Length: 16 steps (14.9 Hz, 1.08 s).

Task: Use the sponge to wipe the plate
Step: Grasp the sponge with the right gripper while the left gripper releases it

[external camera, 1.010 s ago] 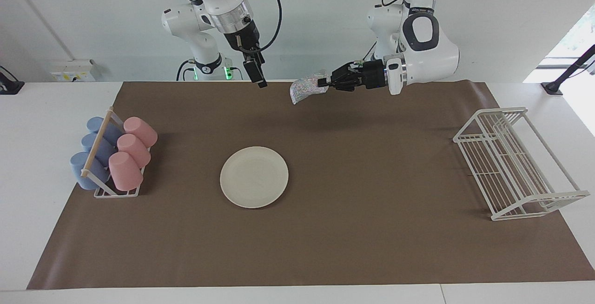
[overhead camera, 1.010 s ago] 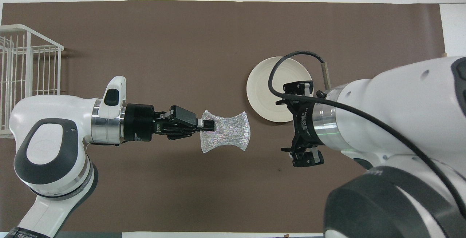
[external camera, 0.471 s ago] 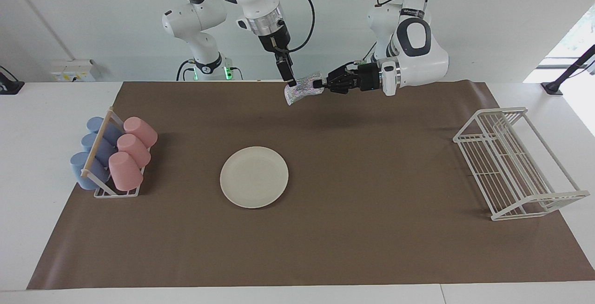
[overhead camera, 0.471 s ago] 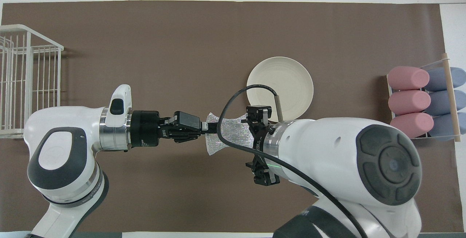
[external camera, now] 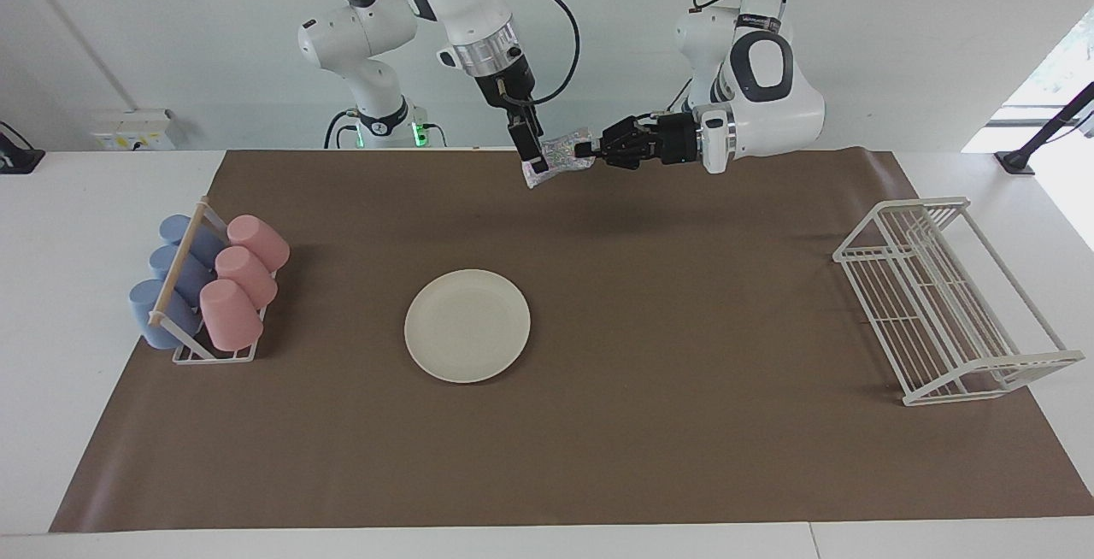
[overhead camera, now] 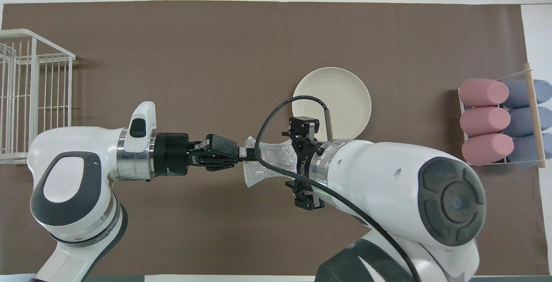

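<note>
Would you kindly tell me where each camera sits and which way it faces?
Facing view: high across the table, facing both robots; arms show, cut off at the top, left gripper holding the sponge up.
Overhead view: above the robots' end, looking steeply down; forearms enter from below, right gripper at the sponge.
Shared: plate, sponge, both grippers.

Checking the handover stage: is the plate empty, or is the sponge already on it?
Empty. The plate lies bare on the brown mat, while the sponge is up in the air, pinched by the left gripper.
</note>
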{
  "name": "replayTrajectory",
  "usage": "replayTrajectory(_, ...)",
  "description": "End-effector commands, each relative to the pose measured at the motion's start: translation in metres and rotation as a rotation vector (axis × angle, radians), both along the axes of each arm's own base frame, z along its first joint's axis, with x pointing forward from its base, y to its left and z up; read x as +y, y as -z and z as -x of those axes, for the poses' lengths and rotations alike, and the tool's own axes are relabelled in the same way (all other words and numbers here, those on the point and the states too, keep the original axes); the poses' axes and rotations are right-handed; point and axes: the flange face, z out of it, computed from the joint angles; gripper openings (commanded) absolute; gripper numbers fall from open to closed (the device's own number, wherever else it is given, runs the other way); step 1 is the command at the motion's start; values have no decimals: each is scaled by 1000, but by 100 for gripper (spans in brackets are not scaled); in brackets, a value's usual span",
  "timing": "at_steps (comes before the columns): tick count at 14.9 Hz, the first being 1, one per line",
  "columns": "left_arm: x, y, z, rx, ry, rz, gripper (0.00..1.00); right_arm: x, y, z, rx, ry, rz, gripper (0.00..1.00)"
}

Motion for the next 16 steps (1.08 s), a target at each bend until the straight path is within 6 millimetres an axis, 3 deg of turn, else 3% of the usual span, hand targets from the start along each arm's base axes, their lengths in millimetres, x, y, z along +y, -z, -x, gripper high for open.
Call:
replayTrajectory(1,5,-3,10,-3,1,30,0,3,1,5,-4,4,-19,92)
replayTrajectory(3,5,-3,9,-3,1,31,0,3,1,5,0,4,-26,78)
replayTrajectory(5,5,-3,10,-3,3,30,0,2,6,7,6,4,-21,72)
replayTrajectory(6,5,-4,10,-3,5,33,0,3,6,8,7,0,-20,60)
replayTrajectory(8,5,-4,11,-4,7,35,0,3,6,8,9,1,-22,25)
replayTrajectory(9,5,-4,11,-4,8,34,0,6,7,10,11,-5,-22,15)
replayTrajectory(13,5,-4,11,-3,9,34,0,8,6,10,17,-2,-34,0)
replayTrajectory(16,5,-4,11,-3,9,33,0,7,5,9,13,-2,-37,0)
